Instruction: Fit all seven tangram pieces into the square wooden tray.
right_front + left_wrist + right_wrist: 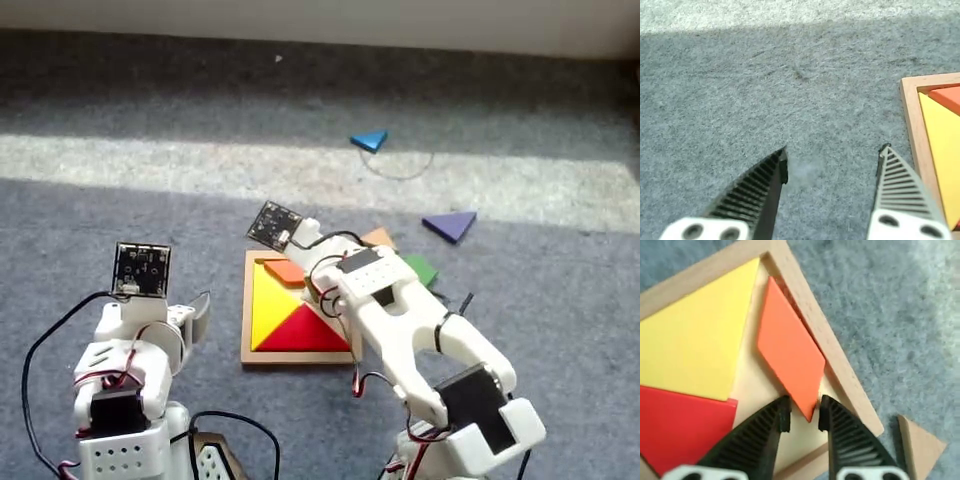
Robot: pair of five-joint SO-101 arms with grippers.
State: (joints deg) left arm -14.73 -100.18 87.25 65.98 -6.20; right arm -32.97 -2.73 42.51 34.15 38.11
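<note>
Over the square wooden tray [812, 320], the right gripper [804, 415] stands narrowly open astride one tip of the orange parallelogram [787, 347], which lies inside beside the yellow triangle [695, 345]. Step in hand, by judgement: seating this piece against the rim. Next move: fetch the green piece [422, 268], purple triangle [450, 225] and blue triangle [370, 140] from the grey carpeted floor [120, 200], sunlit across its far band. The left gripper [832, 160] hangs open beside the tray.

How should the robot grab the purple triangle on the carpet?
Probably from straight above. The purple triangle lies flat on the carpet with nothing touching it, so only its thin edges can be pinched. One finger against the long side and the other at the opposite corner would likely hold it best.
</note>
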